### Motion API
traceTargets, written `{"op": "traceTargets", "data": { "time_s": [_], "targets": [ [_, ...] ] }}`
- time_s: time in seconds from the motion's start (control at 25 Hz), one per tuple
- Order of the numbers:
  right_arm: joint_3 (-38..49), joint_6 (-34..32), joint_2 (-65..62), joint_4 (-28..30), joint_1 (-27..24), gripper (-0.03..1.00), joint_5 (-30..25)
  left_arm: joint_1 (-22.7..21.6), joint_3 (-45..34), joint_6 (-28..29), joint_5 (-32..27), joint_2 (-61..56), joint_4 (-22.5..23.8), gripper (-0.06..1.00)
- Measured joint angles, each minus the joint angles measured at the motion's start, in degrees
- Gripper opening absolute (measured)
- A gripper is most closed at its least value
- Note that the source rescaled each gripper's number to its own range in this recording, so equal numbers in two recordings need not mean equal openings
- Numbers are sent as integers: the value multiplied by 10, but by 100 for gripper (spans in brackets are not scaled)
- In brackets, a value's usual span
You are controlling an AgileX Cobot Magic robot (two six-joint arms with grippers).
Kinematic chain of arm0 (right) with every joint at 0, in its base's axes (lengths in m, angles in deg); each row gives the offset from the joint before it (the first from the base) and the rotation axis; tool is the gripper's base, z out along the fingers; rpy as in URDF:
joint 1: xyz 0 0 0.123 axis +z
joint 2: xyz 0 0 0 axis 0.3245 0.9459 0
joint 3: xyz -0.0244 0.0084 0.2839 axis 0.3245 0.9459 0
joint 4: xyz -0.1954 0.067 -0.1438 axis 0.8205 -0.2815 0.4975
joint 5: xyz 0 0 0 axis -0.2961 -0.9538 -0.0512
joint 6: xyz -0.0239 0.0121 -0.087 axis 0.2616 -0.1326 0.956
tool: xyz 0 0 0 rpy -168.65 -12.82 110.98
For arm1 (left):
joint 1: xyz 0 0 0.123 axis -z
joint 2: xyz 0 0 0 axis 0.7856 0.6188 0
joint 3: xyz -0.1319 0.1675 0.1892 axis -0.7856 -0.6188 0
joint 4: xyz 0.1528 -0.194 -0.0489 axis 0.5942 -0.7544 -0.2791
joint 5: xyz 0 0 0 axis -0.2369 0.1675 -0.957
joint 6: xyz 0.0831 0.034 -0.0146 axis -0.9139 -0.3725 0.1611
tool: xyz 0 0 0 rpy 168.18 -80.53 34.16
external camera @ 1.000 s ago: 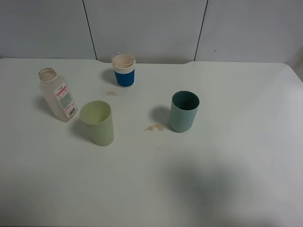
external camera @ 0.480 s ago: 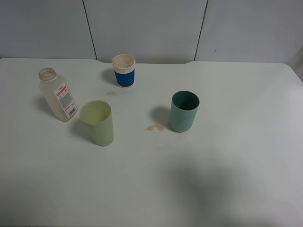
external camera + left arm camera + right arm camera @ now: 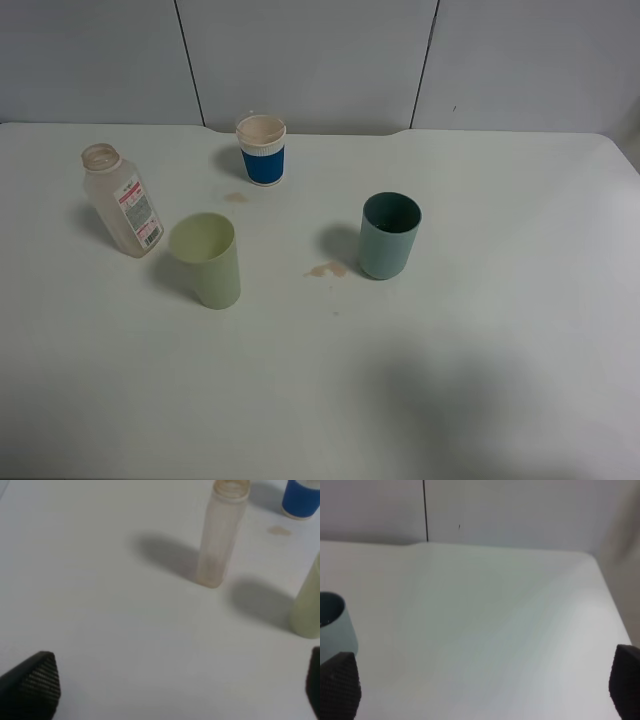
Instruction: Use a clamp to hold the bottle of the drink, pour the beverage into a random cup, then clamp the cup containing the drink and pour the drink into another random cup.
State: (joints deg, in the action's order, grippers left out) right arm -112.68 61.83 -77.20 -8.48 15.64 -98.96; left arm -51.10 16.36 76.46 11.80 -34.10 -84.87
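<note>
Both pincers released; a short blue cup (image 3: 262, 151) and brown spill (image 3: 326, 269) sit among the tumblers.

Big white table (image 3: 520, 330) seen filling most of the view, grey wall panels (image 3: 310, 60) seen at 12 o'clock, split by thin dark lines, soft grey shadow seen at 5 o'clock

The right end effector (image 3: 482, 690) hangs wide apart over the white table (image 3: 485, 620), teal tumbler (image 3: 334, 627) beside one fingertip.
</note>
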Motion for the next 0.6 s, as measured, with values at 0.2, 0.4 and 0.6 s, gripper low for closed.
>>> {"op": "traceTargets", "data": {
  "time_s": [0.2, 0.4, 0.6],
  "targets": [
    [42, 0, 0, -8, 0, 99, -2, 0, 0, 0, 0, 0, 0, 100],
    [42, 0, 0, -10, 0, 99, -10, 0, 0, 0, 0, 0, 0, 100],
    [56, -26, 0, 6, 0, 99, -53, 0, 0, 0, 0, 0, 0, 100]
  ]
}}
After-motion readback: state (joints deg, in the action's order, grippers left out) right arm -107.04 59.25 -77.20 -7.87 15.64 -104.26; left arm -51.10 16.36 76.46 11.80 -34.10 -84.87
